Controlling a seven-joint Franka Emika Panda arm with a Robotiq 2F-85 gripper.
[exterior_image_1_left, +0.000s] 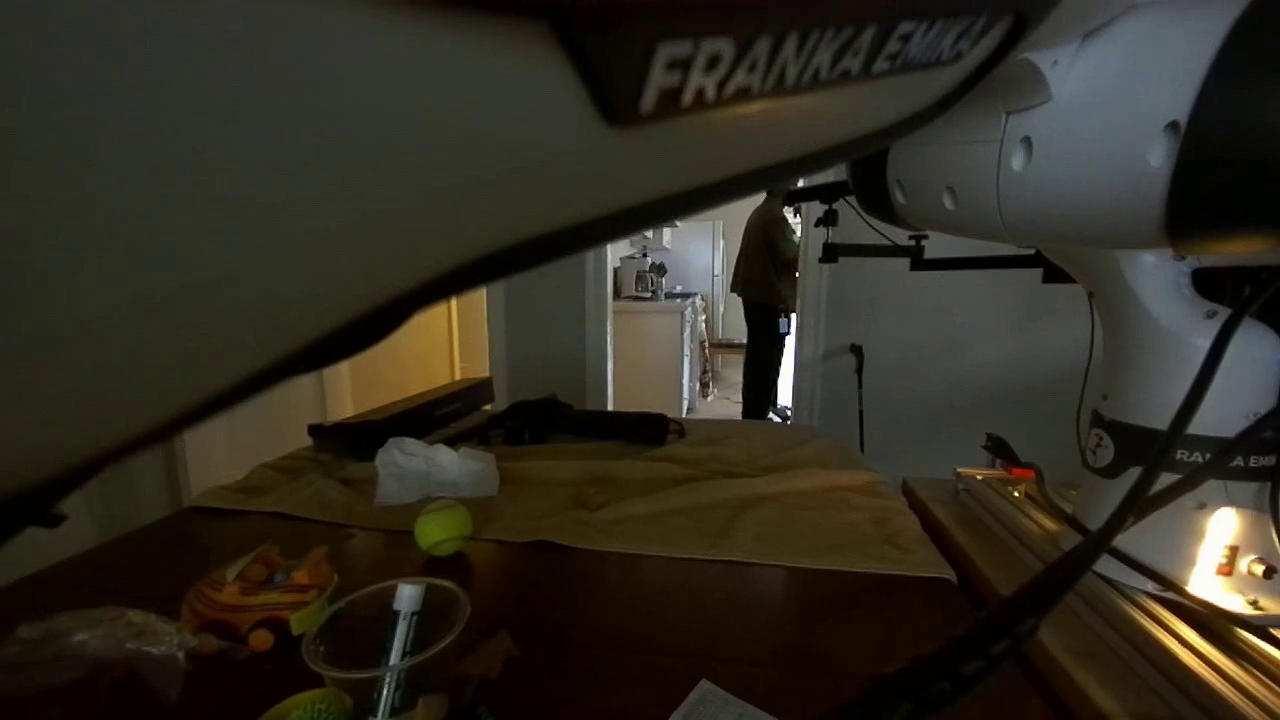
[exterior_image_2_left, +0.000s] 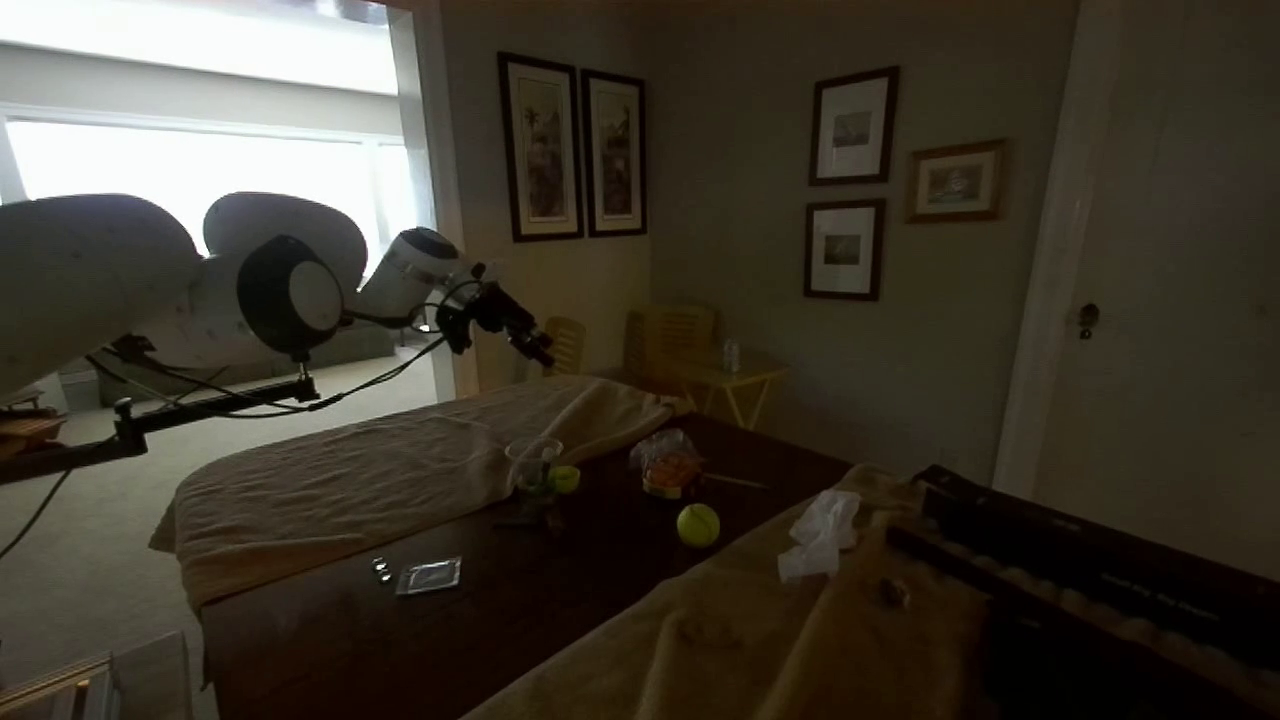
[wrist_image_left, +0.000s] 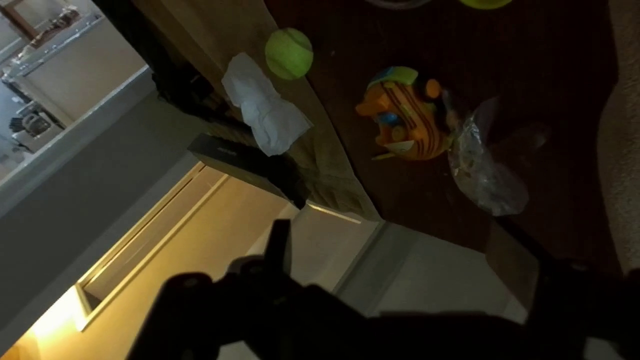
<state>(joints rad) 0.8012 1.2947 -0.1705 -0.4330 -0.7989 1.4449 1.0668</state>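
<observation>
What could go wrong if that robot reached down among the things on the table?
Three possible mishaps. The open pincer could bump the round tennis ball, which sits by the edge of the cloth, and set it rolling. The clear plastic bag lies right beside the orange striped toy, so grabbing one might drag the other along. And in this dim light, the see-through cup could be hard to spot and get knocked over.

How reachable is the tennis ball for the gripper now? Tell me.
Probably yes: the gripper is open and empty, and nothing covers the tennis ball; the crumpled white sheet lies near it.
</observation>
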